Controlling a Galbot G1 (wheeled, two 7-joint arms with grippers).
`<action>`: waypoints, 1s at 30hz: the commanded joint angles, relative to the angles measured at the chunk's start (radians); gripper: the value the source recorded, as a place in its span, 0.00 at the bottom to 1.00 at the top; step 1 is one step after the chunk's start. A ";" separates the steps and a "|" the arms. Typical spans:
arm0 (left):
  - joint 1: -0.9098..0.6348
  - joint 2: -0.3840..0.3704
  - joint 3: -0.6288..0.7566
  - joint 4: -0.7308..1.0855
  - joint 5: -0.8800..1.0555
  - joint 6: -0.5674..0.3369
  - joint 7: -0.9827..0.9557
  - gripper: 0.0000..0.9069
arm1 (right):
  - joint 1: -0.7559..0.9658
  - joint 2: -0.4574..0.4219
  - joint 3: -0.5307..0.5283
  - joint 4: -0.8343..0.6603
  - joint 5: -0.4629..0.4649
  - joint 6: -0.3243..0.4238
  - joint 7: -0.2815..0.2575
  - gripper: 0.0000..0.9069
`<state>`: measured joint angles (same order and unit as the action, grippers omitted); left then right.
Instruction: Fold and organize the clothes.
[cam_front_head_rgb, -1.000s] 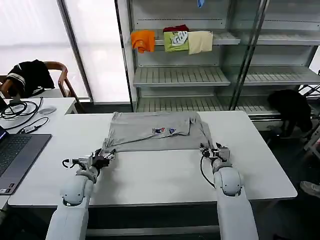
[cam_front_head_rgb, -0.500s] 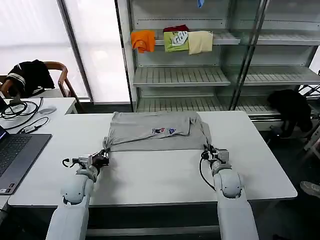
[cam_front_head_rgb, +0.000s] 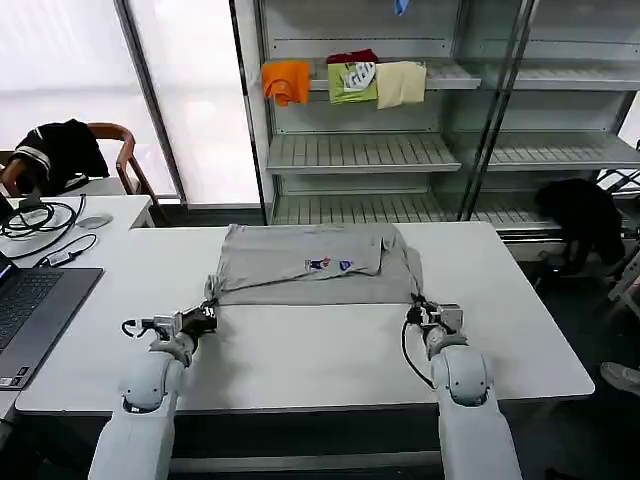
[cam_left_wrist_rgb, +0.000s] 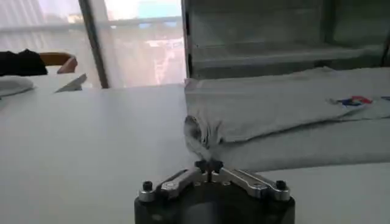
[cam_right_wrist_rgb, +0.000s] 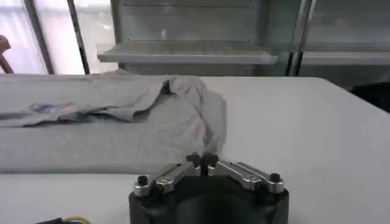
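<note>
A light grey T-shirt (cam_front_head_rgb: 300, 282) lies partly folded on the white table (cam_front_head_rgb: 320, 355), its small chest print facing up. My left gripper (cam_front_head_rgb: 207, 316) is at the shirt's near left corner, shut on a bunched bit of the fabric (cam_left_wrist_rgb: 198, 131). My right gripper (cam_front_head_rgb: 421, 309) is at the near right corner, shut on the hem where the cloth (cam_right_wrist_rgb: 210, 131) narrows into its tips. In the wrist views the left gripper (cam_left_wrist_rgb: 209, 165) and the right gripper (cam_right_wrist_rgb: 202, 160) both have their fingertips pressed together on grey cloth. The far half of the shirt rests flat.
A laptop (cam_front_head_rgb: 30, 310), cables and a mouse (cam_front_head_rgb: 93, 220) lie on the desk to the left, with a chair (cam_front_head_rgb: 110, 150) holding a black garment behind. Shelves (cam_front_head_rgb: 400, 150) beyond the table carry orange, green and cream folded garments. Bare tabletop lies between the arms.
Both grippers have barely moved, keeping hold of the shirt's near corners; the near hem now lies straighter.
</note>
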<state>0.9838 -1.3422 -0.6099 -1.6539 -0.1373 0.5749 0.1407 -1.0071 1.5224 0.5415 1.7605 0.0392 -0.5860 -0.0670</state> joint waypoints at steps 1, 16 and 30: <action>0.084 0.021 -0.012 -0.100 -0.102 0.002 -0.004 0.00 | -0.080 -0.003 -0.001 0.115 0.051 0.002 0.008 0.00; 0.592 0.075 -0.267 -0.620 -0.436 0.004 -0.045 0.00 | -0.490 -0.068 -0.042 0.597 0.181 0.002 0.062 0.00; 0.704 0.021 -0.266 -0.576 -0.357 0.001 -0.080 0.00 | -0.576 -0.087 -0.058 0.537 0.112 0.005 0.034 0.00</action>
<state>1.5964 -1.3134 -0.8425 -2.1910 -0.4838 0.5773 0.0686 -1.5251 1.4382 0.4778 2.2740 0.1588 -0.5813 -0.0357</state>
